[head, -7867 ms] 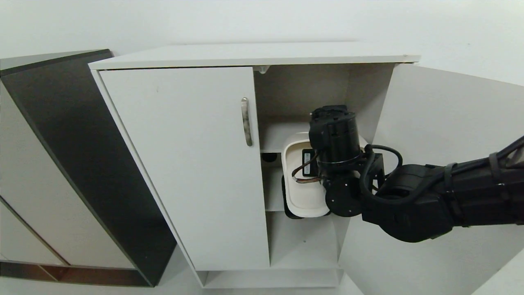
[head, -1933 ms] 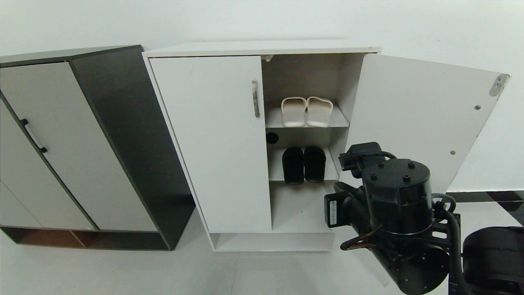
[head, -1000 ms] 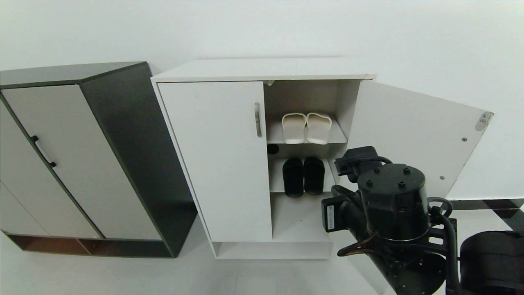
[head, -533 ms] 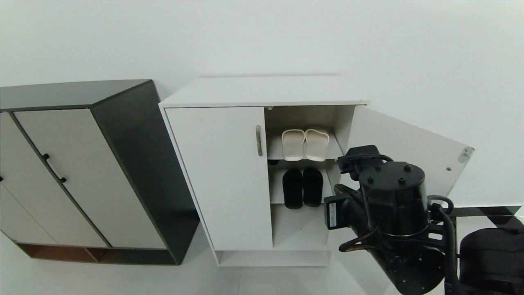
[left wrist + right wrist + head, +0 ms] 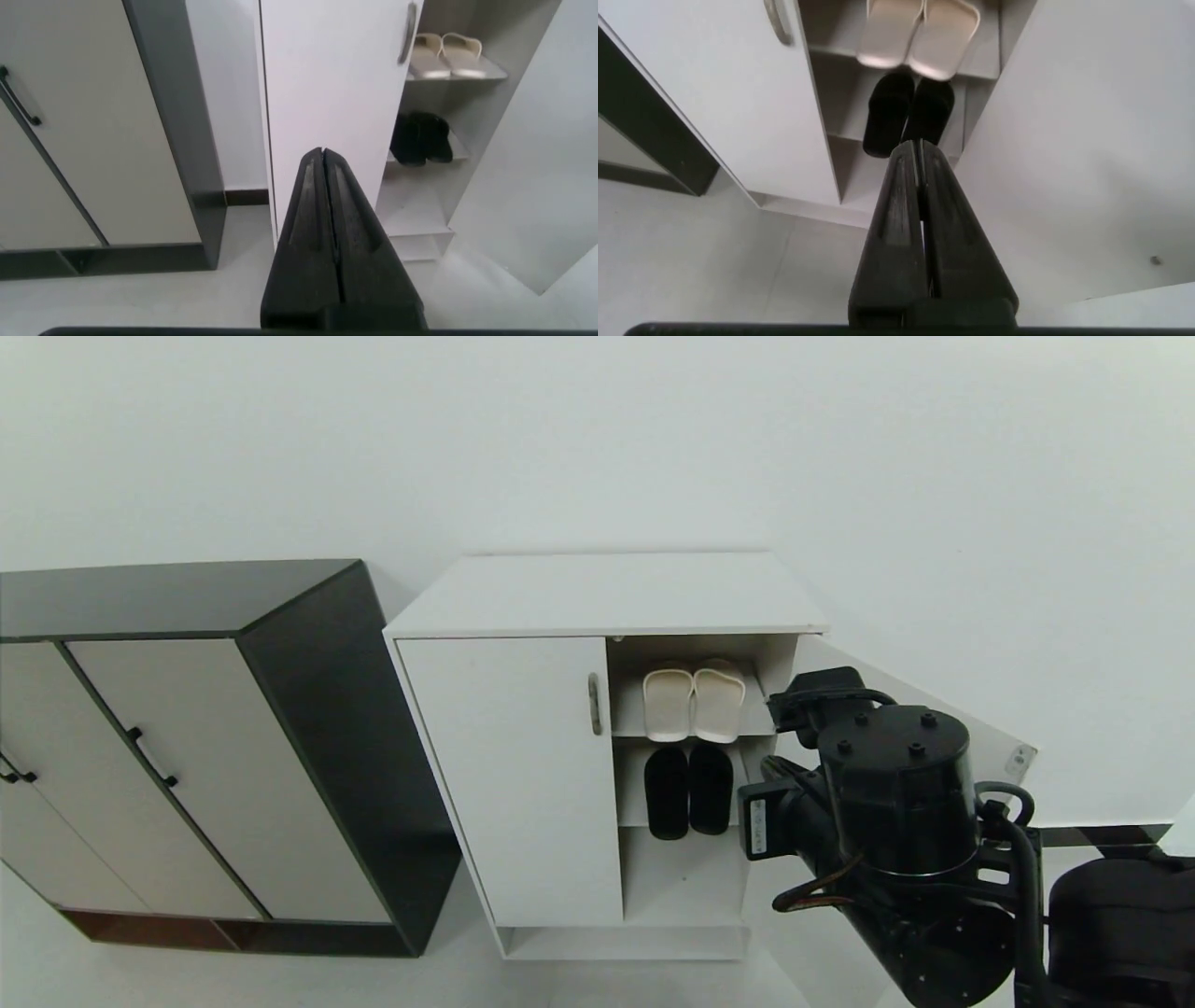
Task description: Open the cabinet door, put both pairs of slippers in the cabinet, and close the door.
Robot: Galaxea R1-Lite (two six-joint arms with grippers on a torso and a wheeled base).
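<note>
White slippers (image 5: 693, 705) above black slippers (image 5: 689, 791); door (image 5: 1083, 140) open, seemingly wide.

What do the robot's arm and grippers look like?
The right arm is matte black, with a fat cylindrical joint topped by bolt heads, a thick black cable, a thin brown wire and a white label. The left gripper and right gripper are black, long and tapering.

Home-like room, white shoe cabinet (image 5: 509, 775), dark cabinet (image 5: 317, 728), bare wall (image 5: 597, 439)
</note>
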